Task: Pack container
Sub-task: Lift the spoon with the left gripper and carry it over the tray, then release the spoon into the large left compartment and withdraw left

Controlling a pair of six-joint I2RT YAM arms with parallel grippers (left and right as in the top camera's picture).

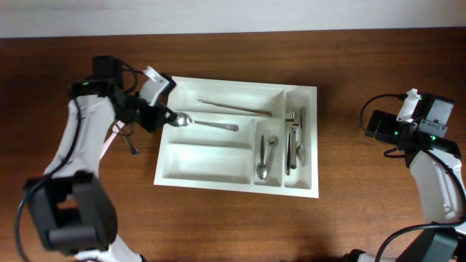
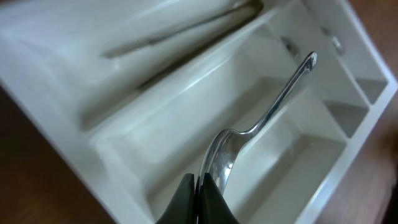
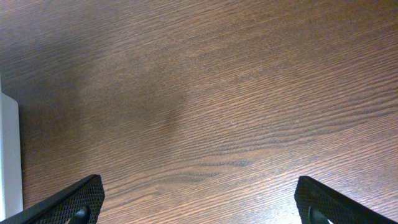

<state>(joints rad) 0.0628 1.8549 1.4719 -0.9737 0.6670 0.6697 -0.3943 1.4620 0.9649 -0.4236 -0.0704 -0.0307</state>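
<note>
The white container (image 1: 240,188) lies in the middle of the table, and its compartments show in the left wrist view (image 2: 130,140). My left gripper (image 1: 166,116) is shut on the bowl end of a silver spoon (image 1: 211,124), seen close in the left wrist view (image 2: 261,118). The spoon's handle reaches over the middle long compartment. The top long compartment holds a long thin utensil (image 1: 234,108). The vertical compartments hold spoons (image 1: 266,159) and forks (image 1: 294,138). My right gripper (image 3: 199,202) is open and empty over bare table, right of the tray.
Another piece of cutlery (image 1: 133,148) lies on the wood left of the tray, partly under my left arm. The tray's edge (image 3: 9,155) shows at the left of the right wrist view.
</note>
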